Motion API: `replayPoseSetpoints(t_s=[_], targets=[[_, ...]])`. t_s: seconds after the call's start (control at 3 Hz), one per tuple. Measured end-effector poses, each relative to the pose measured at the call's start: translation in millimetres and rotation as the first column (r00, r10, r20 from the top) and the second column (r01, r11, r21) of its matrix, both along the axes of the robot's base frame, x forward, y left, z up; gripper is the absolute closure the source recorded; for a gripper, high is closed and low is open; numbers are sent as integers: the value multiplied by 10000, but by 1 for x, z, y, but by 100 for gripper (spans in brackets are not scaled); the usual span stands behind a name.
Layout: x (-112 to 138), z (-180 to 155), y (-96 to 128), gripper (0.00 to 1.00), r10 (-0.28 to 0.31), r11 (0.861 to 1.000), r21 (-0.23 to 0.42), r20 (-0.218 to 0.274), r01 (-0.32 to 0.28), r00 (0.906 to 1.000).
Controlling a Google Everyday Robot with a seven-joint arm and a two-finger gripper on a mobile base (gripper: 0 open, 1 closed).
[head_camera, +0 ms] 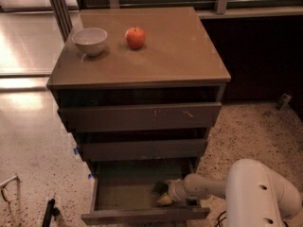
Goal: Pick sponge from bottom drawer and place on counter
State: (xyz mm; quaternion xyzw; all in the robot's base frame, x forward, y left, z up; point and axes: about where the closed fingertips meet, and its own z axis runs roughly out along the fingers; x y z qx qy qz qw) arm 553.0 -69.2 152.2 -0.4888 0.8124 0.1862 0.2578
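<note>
The bottom drawer (123, 193) is pulled open below two other drawers. My gripper (163, 194) reaches into its right part from the right, low over the drawer floor. At the gripper's tip I see the sponge (165, 200) as a small dark green patch; the gripper hides most of it. I cannot tell whether the gripper touches it. The counter (175, 51) is the tan top of the cabinet.
A white bowl (89, 40) and a red apple (135, 37) stand on the back left of the counter. My white arm (255, 195) fills the lower right. The speckled floor (255, 131) lies around the cabinet, and a dark object (48, 213) lies on the floor at the lower left.
</note>
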Motion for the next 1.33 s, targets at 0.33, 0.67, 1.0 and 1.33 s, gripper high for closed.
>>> replayPoseSetpoints(t_s=[0.33, 0.67, 1.0, 1.33], targets=[[11, -16, 0, 33, -133, 9999, 30, -80, 133, 9999], [24, -34, -4, 35, -340, 9993, -130, -152, 339, 9993], [29, -44, -9, 58, -435, 9986, -295, -209, 429, 9988], [29, -44, -9, 81, -432, 9987, -294, -211, 426, 9988]])
